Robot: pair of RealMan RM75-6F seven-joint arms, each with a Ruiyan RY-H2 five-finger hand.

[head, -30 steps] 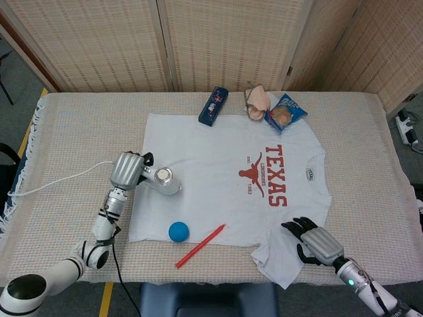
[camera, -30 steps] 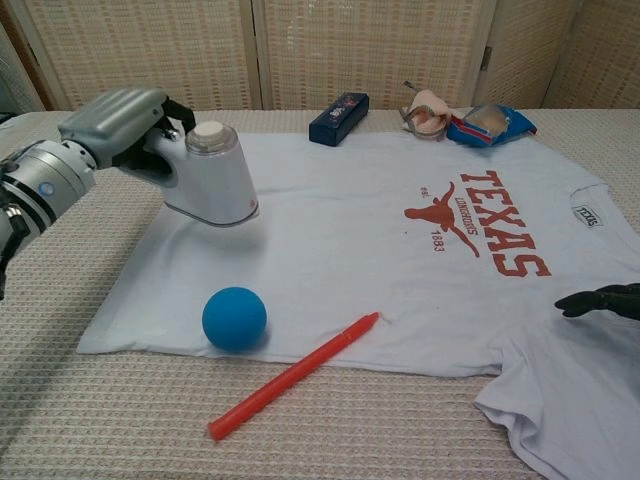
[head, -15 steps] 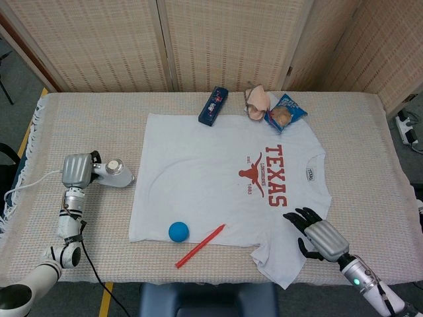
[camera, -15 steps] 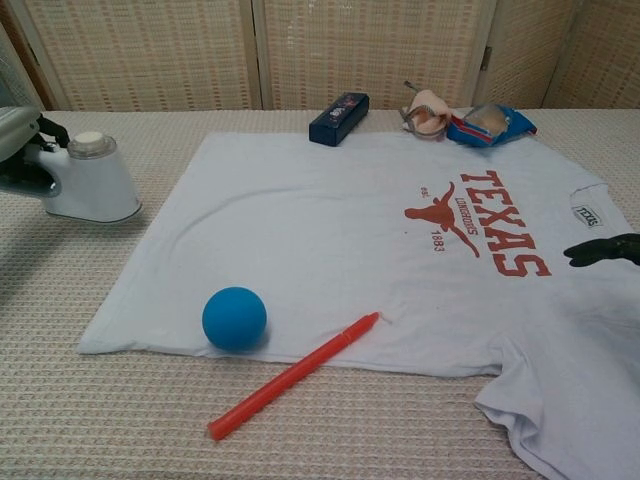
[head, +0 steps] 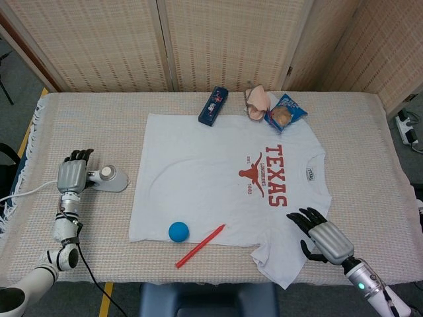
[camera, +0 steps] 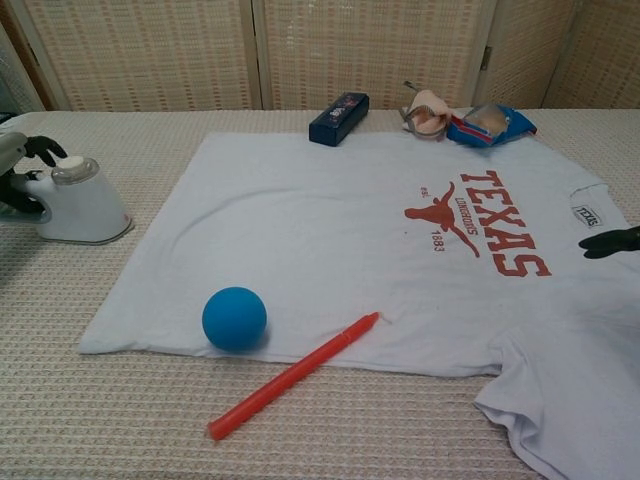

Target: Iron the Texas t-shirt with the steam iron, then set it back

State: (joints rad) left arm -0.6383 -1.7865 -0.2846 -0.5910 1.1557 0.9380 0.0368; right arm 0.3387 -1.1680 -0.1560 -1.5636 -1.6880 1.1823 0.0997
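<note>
The iron sits flat on the desk at the left middle of the head view, clear of the shirt and just beside its left edge, which reads as the set-back spot, since the cord trails off the left side from there. The left hand is right behind it, fingers loosened and apart around the handle end rather than clamped; in the chest view dark fingertips hook near the cap, so it looks to be letting go, though whether it touches the handle I cannot tell. The shirt lies spread face up in the centre, red TEXAS print toward the right, one sleeve drooping to the lower right. The right hand hovers at that lower right hem, fingers spread, holding nothing, raised above the fabric, not pinning it. On my reading the ironing is done and only the release remains. Count: 1 iron, 1 shirt, 2 hands. Clutter: 1 blue ball and 1 red pen on the bottom hem, 1 dark box at the top edge of the shirt, 1 blue snack bag and 1 pinkish object beside it at upper centre, too small to identify.
</note>
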